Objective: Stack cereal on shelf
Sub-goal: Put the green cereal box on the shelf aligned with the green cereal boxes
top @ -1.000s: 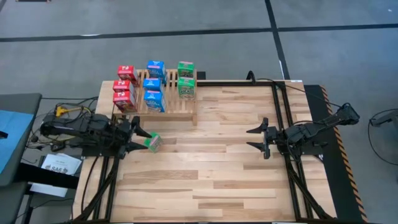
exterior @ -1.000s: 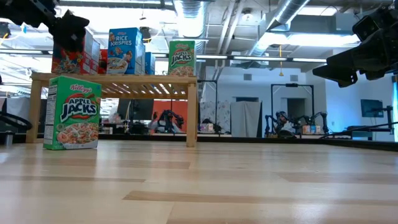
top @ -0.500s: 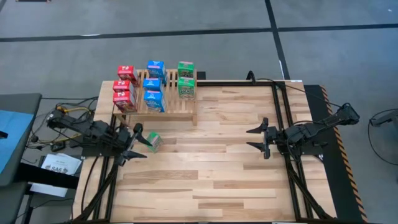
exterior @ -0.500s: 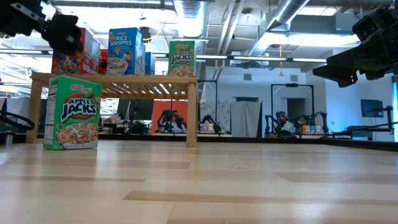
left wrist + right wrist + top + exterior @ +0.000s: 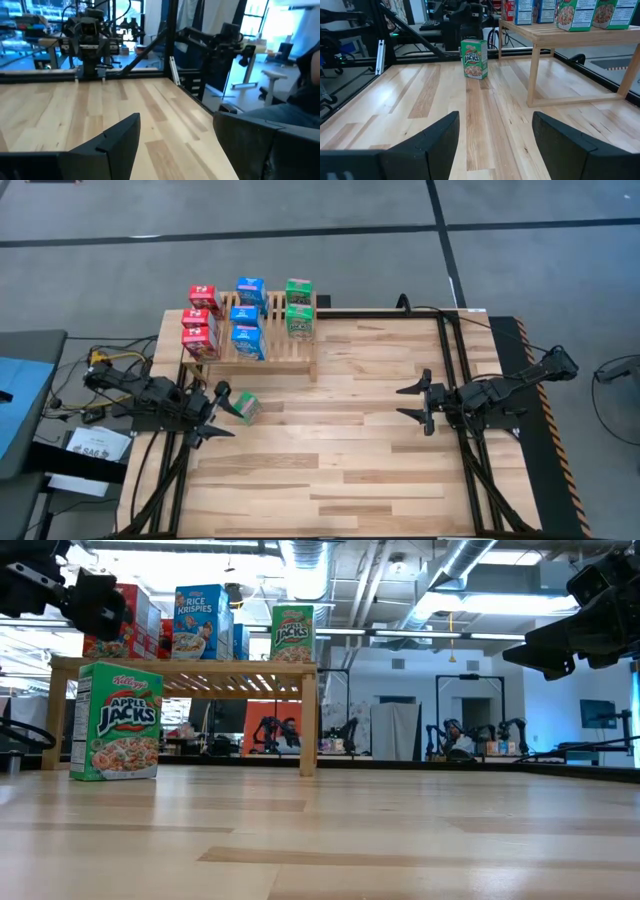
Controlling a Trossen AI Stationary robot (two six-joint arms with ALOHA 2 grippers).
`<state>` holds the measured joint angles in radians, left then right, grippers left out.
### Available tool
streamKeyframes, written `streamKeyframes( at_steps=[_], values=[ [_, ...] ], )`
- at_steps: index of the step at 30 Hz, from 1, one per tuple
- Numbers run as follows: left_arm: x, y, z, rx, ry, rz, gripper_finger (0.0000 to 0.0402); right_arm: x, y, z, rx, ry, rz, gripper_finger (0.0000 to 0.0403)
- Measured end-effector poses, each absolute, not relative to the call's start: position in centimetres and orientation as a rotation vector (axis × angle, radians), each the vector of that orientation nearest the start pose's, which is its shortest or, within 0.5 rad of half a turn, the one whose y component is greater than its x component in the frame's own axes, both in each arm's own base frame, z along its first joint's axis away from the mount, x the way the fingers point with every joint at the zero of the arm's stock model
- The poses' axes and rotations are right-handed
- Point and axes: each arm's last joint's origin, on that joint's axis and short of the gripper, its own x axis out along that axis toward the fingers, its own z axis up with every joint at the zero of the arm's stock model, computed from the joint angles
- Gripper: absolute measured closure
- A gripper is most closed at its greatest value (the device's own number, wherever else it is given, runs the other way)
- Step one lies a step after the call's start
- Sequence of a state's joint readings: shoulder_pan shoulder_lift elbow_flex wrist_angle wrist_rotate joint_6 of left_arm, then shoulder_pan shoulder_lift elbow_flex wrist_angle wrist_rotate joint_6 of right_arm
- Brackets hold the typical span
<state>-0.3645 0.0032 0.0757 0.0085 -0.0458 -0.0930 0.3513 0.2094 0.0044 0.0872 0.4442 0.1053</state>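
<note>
One green cereal box (image 5: 246, 408) stands upright on its base on the plank table, in front of the shelf's middle; it also shows in the low view (image 5: 118, 720) and the right wrist view (image 5: 474, 59). The slatted wooden shelf (image 5: 268, 340) at the far left carries red, blue and green boxes (image 5: 244, 318). My left gripper (image 5: 220, 411) hovers open just left of the standing box, apart from it and above table height (image 5: 95, 600). My right gripper (image 5: 403, 402) waits open at the table's right, nothing between its fingers (image 5: 490, 145).
The shelf stands on legs with open space beneath its deck (image 5: 185, 665). Black frame rails (image 5: 455, 380) run along the table's right part. Bare planks (image 5: 330, 450) stretch between the two arms and toward the near edge.
My left gripper has moved toward the table's near edge and sunk a little, staying open. The box has kept its place, upright on the table.
</note>
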Motion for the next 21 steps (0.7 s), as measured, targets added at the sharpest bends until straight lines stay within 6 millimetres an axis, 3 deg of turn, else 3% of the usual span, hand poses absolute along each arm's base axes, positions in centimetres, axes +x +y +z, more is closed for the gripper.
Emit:
streamKeyframes(
  at_steps=[12,21],
  values=[
    [8.67,-3.3,18.38,-0.002,-0.019,-0.362,0.0161,10.48,2.52,15.64,0.06,0.103,-0.098,0.0126],
    [8.63,-3.39,18.38,-0.051,-0.009,-0.397,0.0161,10.48,2.52,15.64,0.06,0.103,-0.098,0.0126]
  ],
)
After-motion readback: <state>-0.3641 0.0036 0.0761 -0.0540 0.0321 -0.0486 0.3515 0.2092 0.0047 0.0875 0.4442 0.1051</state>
